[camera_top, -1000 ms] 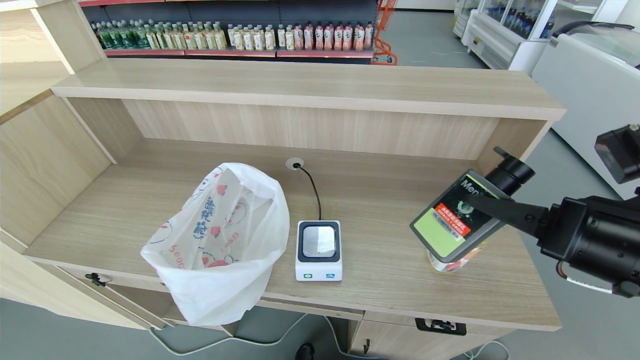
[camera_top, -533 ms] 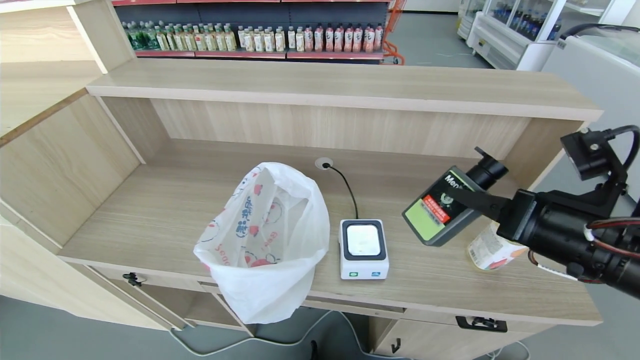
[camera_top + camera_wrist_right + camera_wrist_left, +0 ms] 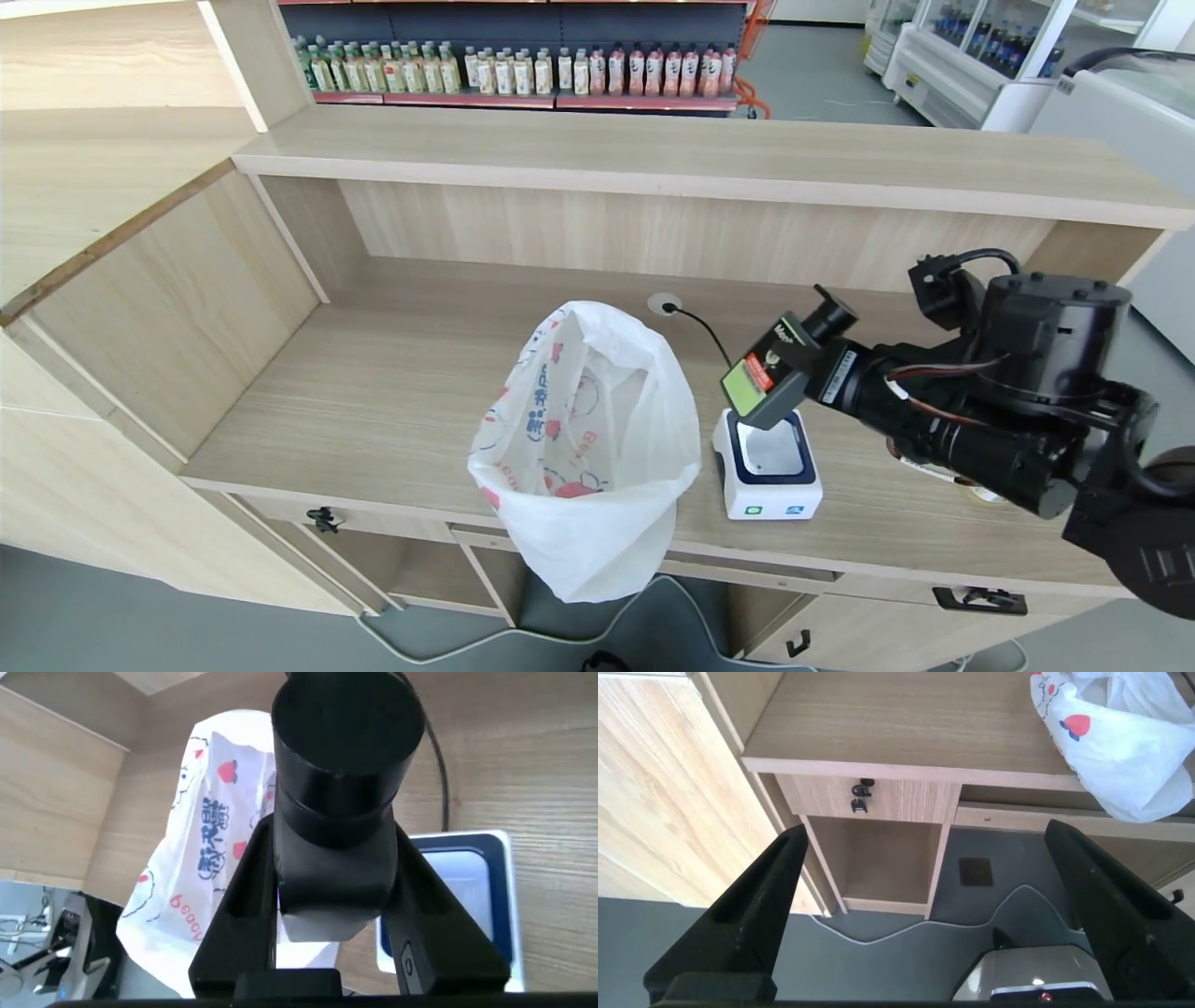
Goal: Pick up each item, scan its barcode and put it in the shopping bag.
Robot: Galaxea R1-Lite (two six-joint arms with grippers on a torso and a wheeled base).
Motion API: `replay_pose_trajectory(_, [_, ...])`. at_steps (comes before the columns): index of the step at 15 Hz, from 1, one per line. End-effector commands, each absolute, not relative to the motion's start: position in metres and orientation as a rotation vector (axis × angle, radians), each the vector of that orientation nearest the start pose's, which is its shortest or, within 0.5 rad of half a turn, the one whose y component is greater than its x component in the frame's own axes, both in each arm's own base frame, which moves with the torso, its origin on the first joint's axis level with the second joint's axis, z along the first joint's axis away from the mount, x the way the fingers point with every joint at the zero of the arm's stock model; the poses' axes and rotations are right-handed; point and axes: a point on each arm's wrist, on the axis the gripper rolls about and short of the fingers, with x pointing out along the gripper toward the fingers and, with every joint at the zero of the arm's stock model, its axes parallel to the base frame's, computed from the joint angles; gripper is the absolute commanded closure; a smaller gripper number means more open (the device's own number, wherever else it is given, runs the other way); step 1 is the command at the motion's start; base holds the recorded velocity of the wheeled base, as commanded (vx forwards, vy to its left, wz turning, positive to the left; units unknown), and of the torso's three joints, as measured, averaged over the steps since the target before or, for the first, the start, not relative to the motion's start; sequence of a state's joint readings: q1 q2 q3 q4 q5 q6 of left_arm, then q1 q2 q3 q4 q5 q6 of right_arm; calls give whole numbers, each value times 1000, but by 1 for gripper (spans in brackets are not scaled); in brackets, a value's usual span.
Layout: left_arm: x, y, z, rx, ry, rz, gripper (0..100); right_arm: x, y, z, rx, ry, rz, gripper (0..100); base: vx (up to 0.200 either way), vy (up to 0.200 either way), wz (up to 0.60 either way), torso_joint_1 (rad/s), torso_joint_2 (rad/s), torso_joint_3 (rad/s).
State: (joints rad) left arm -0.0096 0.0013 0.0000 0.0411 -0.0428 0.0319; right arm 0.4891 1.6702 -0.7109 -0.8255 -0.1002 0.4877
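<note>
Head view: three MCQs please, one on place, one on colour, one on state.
1. Where is the black-capped bottle? A in the shopping bag; B over the barcode scanner; C lying on the counter.
2. Shopping bag's main colour? A white; B black; C green.
3. State of the left end effector? A shut on the bottle; B shut on the bag; C open, empty.
Answers: 1 B, the right end effector holds it above the scanner. 2 A, white plastic with red print. 3 C, its fingers stand wide apart, nothing between.
</note>
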Motion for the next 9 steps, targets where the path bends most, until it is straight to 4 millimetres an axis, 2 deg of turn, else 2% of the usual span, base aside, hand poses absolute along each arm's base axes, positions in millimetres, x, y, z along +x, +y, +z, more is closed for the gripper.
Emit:
replay_pose_trajectory(1, [-23,-1,71,31,42,-53,0,272,143,173,430,257,341,100,0,0,0,0,0,0])
replay_pose_trajectory(9, [-23,-1,71,36,40,-53,0,273,143,149,394,314,323,100,0,0,0,0,0,0])
